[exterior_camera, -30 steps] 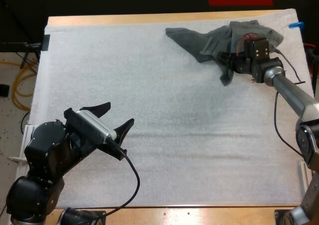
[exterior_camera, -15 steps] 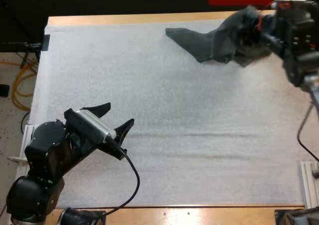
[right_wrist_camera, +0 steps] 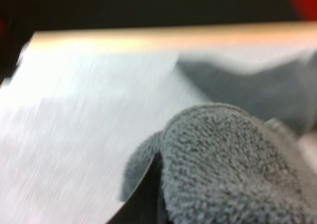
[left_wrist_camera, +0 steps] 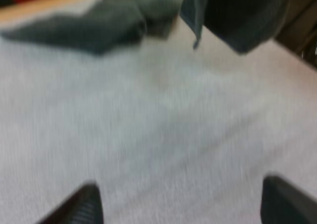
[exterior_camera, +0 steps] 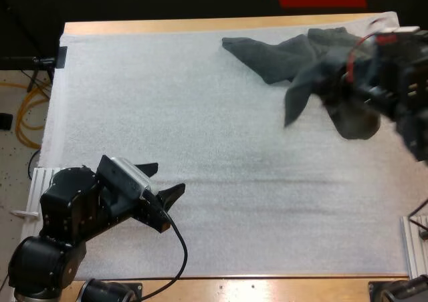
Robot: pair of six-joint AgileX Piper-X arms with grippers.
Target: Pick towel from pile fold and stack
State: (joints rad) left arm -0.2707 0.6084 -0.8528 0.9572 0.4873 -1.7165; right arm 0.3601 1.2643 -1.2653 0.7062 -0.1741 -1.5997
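Dk grey-green towel (exterior_camera: 302, 89), crumpled, hanging limp.

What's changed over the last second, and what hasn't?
The right gripper, which was down at the pile, has lifted a towel and carried it toward the near side, where it hangs over the mat. The left gripper shifted slightly nearer, open as before. The rest of the pile stayed at the far edge.

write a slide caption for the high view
Right claw holds one grey-green towel up beside the pile at the mat's far right; left claw hovers open near left.
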